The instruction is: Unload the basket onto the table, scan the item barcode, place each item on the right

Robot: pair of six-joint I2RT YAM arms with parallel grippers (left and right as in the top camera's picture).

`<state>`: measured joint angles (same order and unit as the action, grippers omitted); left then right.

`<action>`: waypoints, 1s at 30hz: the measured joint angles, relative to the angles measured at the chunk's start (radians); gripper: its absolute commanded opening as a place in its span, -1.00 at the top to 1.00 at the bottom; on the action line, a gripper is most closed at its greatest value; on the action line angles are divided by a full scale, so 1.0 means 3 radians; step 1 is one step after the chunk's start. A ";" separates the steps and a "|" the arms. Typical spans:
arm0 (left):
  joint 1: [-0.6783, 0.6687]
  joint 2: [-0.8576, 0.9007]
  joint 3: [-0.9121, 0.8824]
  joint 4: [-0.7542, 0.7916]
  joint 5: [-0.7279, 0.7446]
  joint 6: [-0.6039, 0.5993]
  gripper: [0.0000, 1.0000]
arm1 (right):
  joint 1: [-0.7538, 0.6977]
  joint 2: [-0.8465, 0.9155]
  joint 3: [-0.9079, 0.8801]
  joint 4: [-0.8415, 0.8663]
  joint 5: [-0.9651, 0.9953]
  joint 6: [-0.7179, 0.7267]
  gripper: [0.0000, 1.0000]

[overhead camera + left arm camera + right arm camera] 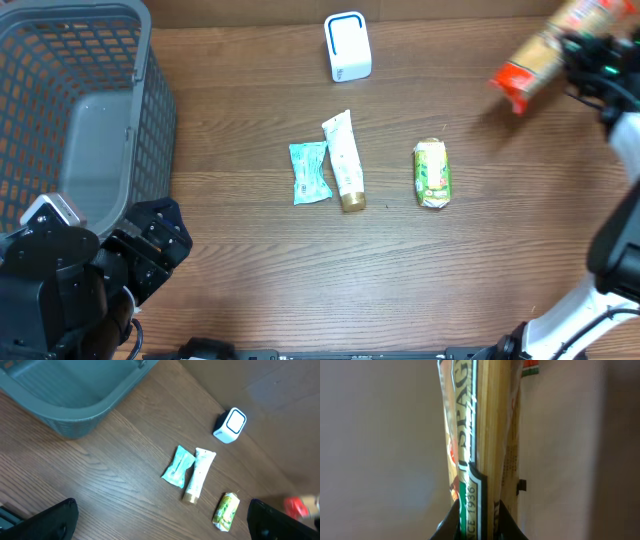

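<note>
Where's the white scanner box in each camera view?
Overhead: white scanner top centre.
Left wrist: white scanner upper right of centre.
Right wrist: not in it.
Shared landmark: the white tube, lying mid-table in both of those views.

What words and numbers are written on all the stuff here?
"SPAG", cut off: on the spaghetti packet held in the right tool.
"CE 1936", start hidden: same packet, lower down.
Too small to read: print on the white tube, teal packet, green packet, white scanner.
</note>
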<state>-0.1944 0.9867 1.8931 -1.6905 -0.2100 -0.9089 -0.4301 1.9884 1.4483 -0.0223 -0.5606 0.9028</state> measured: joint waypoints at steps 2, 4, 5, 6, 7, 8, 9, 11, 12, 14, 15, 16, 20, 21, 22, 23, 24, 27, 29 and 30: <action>0.0000 0.0000 0.0000 -0.0001 0.0000 0.0000 -1.00 | -0.0264 -0.0001 0.0000 -0.0280 0.0014 -0.0111 0.93; 0.0000 0.0000 0.0000 0.0000 0.0000 0.0000 -0.99 | -0.0535 -0.0001 0.0000 -0.0483 0.0051 -0.0284 0.92; 0.0000 0.0000 0.0000 -0.0001 0.0000 0.0000 -1.00 | -0.0662 -0.0001 0.0000 -0.0539 0.0061 -0.0387 0.93; 0.0000 0.0000 0.0000 -0.0001 0.0000 0.0000 -0.99 | -0.0792 -0.0001 0.0000 -0.0594 0.0083 -0.0504 0.93; 0.0000 -0.0001 0.0000 -0.0001 0.0000 0.0000 -0.99 | -0.0904 -0.0003 0.0003 -0.0664 0.0116 -0.0613 0.93; 0.0000 0.0000 0.0000 0.0000 0.0000 0.0000 -0.99 | -0.0998 -0.0005 0.0004 -0.0745 0.0160 -0.0706 0.93; 0.0000 0.0000 0.0000 0.0000 0.0000 -0.0001 -0.99 | -0.1090 -0.0006 0.0006 -0.0855 0.0228 -0.0790 0.93; 0.0000 0.0000 0.0000 0.0000 0.0000 0.0000 -0.99 | -0.1250 -0.0006 0.0006 -0.1058 0.0413 -0.0933 0.93; 0.0000 0.0000 0.0000 -0.0001 0.0000 0.0000 -0.99 | -0.1328 -0.0005 0.0006 -0.1144 0.0526 -0.1006 0.93; 0.0000 0.0000 0.0000 0.0000 0.0000 -0.0001 -0.99 | -0.1459 -0.0005 0.0006 -0.1202 0.0693 -0.1169 0.93; 0.0000 0.0000 0.0000 -0.0001 0.0000 -0.0001 -0.99 | -0.1520 -0.0005 0.0006 -0.1191 0.0749 -0.1249 0.93; 0.0000 0.0000 0.0000 0.0000 0.0000 -0.0001 -1.00 | -0.1568 -0.0005 0.0006 -0.1177 0.0790 -0.1311 0.92; 0.0000 0.0000 0.0000 -0.0001 0.0000 -0.0001 -0.99 | -0.1714 -0.0001 0.0006 -0.1172 0.0884 -0.1467 0.07; 0.0000 0.0000 0.0000 -0.0001 0.0000 -0.0001 -0.99 | -0.1732 -0.0001 0.0006 -0.1146 0.0882 -0.1475 -0.08; 0.0000 0.0000 0.0000 -0.0001 0.0000 0.0000 -0.99 | -0.1741 -0.0001 0.0010 -0.1124 0.0879 -0.1502 -0.18; 0.0000 0.0000 0.0000 -0.0001 0.0000 -0.0001 -0.99 | -0.1743 -0.0001 0.0023 -0.1108 0.0867 -0.1509 -0.25; 0.0000 0.0000 0.0000 0.0000 0.0000 -0.0001 -0.99 | -0.1742 -0.0001 0.0033 -0.1102 0.0851 -0.1520 -0.29; 0.0000 0.0000 0.0000 -0.0001 0.0000 -0.0001 -1.00 | -0.1729 -0.0003 0.0041 -0.1102 0.0767 -0.1492 -0.44; 0.0000 0.0000 0.0000 -0.0001 0.0000 0.0000 -1.00 | -0.1727 -0.0006 0.0041 -0.1108 0.0680 -0.1399 -0.56; 0.0000 0.0000 0.0000 0.0000 0.0000 0.0000 -0.99 | -0.1727 -0.0017 0.0041 -0.1108 0.0635 -0.1362 -0.56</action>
<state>-0.1944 0.9867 1.8931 -1.6905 -0.2100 -0.9089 -0.9482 1.9835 1.4605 -0.3546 -0.3702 0.4942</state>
